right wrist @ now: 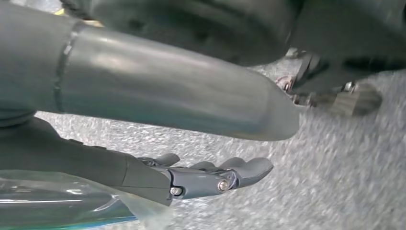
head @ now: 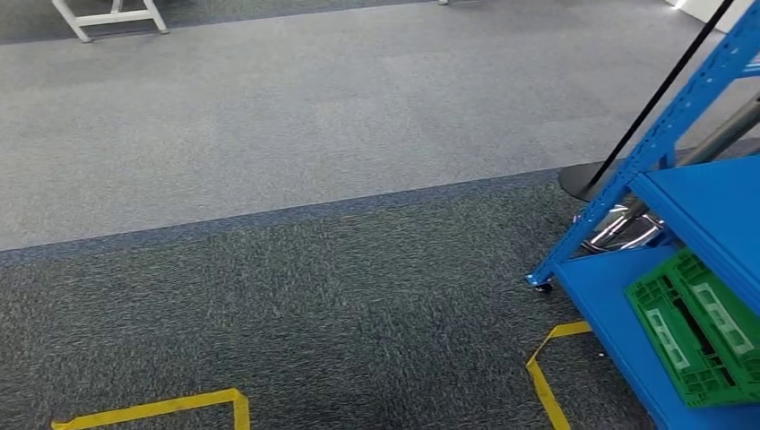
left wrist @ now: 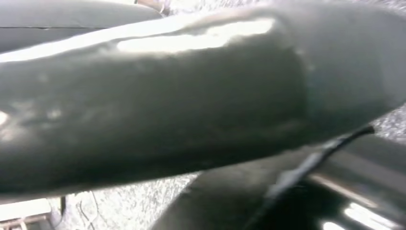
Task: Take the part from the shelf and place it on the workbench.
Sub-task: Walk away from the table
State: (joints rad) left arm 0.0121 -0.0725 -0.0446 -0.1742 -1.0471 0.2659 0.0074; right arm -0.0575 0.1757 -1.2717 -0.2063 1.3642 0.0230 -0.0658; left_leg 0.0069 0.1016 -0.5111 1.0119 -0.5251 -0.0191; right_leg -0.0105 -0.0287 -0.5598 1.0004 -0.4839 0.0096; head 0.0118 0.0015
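The right hand (right wrist: 206, 177) is hanging low beside the robot's body, over the speckled carpet (right wrist: 344, 182). Its fingers (right wrist: 249, 168) are reaching out fairly straight, and just beside them a clear plastic bag (right wrist: 62, 201) is showing; whether the hand is gripping that bag I cannot tell. The left hand's state is equally unclear, since the left wrist view is taking in dark body parts.

In the head view, yellow tape (head: 152, 409) is marking the dark carpet nearest the robot. Further off and to the right, the blue shelf (head: 708, 206) is standing with a green crate (head: 703, 336) resting on its lower level. No part is identifiable there. The shelf is lying on the right arm's side, so that hand is probably nearer.
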